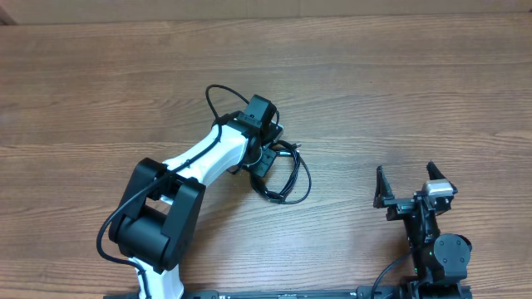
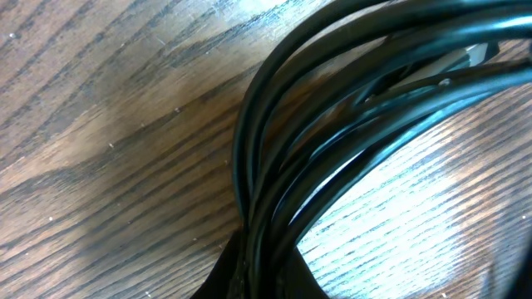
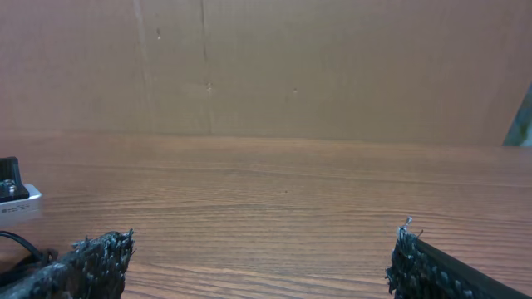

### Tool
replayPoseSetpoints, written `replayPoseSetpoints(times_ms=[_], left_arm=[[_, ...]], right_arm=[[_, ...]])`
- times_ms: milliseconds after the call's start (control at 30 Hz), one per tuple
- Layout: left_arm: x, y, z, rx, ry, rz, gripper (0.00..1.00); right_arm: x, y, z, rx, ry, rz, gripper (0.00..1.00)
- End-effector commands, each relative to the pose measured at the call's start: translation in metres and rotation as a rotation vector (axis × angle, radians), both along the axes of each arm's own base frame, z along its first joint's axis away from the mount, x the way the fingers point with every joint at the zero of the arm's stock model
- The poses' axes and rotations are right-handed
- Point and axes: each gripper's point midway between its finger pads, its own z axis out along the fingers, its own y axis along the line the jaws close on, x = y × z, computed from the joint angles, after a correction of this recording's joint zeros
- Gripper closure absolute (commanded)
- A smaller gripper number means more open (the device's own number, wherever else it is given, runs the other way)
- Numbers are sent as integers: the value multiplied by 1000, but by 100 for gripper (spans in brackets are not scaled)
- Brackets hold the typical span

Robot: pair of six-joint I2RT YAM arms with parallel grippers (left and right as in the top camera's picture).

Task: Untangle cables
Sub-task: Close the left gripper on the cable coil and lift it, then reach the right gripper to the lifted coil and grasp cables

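Your left claw (image 1: 268, 158) was out near the middle of the desk (image 1: 374, 83), its arm reaching diagonally from the near left corner. The cables (image 1: 291, 174) lay just to its right as a loose loop of black cords, with one short end poking out toward the right at the top of the loop. The loop rested flat on the wood, and its left side ran in under the claw.

From the left wrist, the cables (image 2: 332, 124) filled the frame as several glossy black cords curving together from the upper right down to the bottom centre. There they ran between the dark fingers of your left claw (image 2: 262, 278), which were drawn in narrow and pinched the bundle. The cords overlapped too tightly to count or to tell which crossed which.

Your right claw (image 1: 406, 184) sat well apart from the cables, near the right front of the desk. It was spread wide and held nothing. In the right wrist view, the right claw (image 3: 262, 257) showed one finger at each bottom corner, with bare desk (image 3: 291, 191) between them and a brown wall (image 3: 291, 66) beyond.
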Motion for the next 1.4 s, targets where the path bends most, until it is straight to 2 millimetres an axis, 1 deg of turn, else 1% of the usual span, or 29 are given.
replayPoseSetpoints(times_ms=[0, 67, 133, 167, 233, 267, 300, 333, 467, 567, 667, 733, 867, 1000, 1067, 1133, 1200, 1300, 1367], left_arm=[[-13, 9, -14, 50, 65, 5, 96], [-3, 4, 8, 29, 22, 5, 96], [4, 0, 25, 8, -17, 3, 96], [9, -3, 42, -17, -59, 3, 96], [12, -5, 59, -42, -96, 2, 96], [11, -8, 73, -71, -120, -12, 96], [9, -11, 81, -94, -127, -40, 96], [1, -18, 98, -142, -142, -109, 96], [-18, -22, 128, -196, -168, -263, 96], [-37, -22, 143, -225, -169, -392, 96], [-59, -24, 154, -269, -154, -521, 96], [-68, -26, 160, -296, -150, -576, 96], [-72, -25, 161, -297, -143, -589, 96], [-70, -25, 162, -296, -155, -589, 96], [-62, -27, 164, -293, -183, -569, 96], [-53, -27, 165, -282, -206, -509, 96], [-31, -20, 167, -228, -266, -379, 96], [-5, -8, 172, -169, -343, -198, 96], [5, -3, 175, -150, -376, -125, 96]], right_arm=[[0, 0, -2, -2, -2, -4, 0], [0, 0, -2, -2, -2, -4, 0], [0, 0, -2, -2, -2, -4, 0], [0, 0, -2, -2, -2, -4, 0], [0, 0, -2, -2, -2, -4, 0], [0, 0, -2, -2, -2, -4, 0], [0, 0, -2, -2, -2, -4, 0], [0, 0, -2, -2, -2, -4, 0], [0, 0, -2, -2, -2, -4, 0], [0, 0, -2, -2, -2, -4, 0], [0, 0, -2, -2, -2, -4, 0], [0, 0, -2, -2, -2, -4, 0], [0, 0, -2, -2, -4, -3, 0], [0, -2, -1, -6, -7, -15, 0], [0, 0, 12, 19, -58, -1, 0], [-1, 3, 24, 103, -100, 18, 0], [-4, 12, 40, 218, -128, 82, 0], [-10, 27, 47, 280, -75, 168, 0], [-12, 33, 48, 292, -33, 198, 0]])
